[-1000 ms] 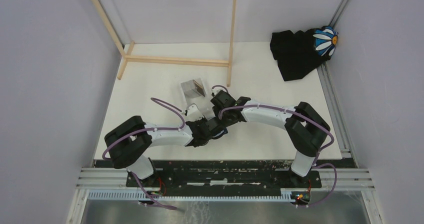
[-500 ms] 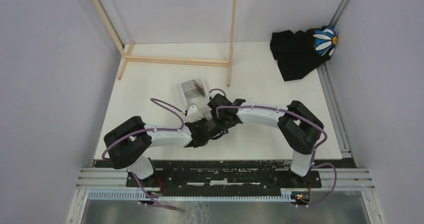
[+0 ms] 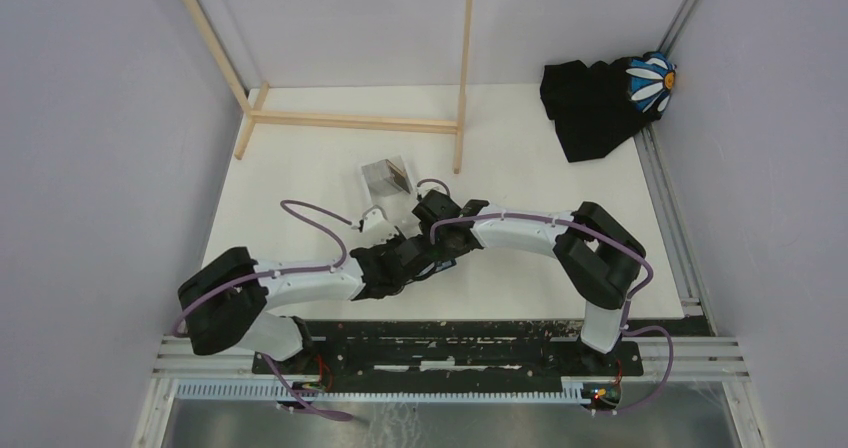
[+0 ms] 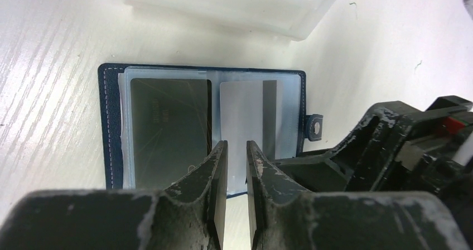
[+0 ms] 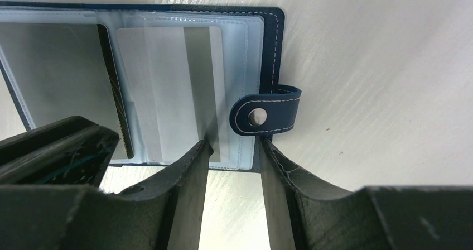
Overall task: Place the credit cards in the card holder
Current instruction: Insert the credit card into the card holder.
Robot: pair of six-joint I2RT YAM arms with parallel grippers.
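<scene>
The navy wallet point(image 4: 109, 127) lay open on the bench point(image 4: 56, 38), a dark card point(image 4: 167, 127) and a silvery card point(image 4: 241, 107) in its clear pockets point(image 4: 290, 110), the left hand point(image 4: 236, 149) released to a slit over its near edge, the right hand point(image 5: 233, 149) released, astride the edge by the snap tab point(image 5: 266, 116).

In the left wrist view the clear plastic box point(image 4: 234, 4) is blurry and cut off at the top edge. The left gripper point(image 4: 237, 149) hides the near edge of the small navy-blue folding card holder point(image 4: 110, 121) and part of the silvery-grey card point(image 4: 241, 113). In the right wrist view the card holder's left part runs out of the picture. From above, nearly all of it is hidden, and the cards are too small to see.
</scene>
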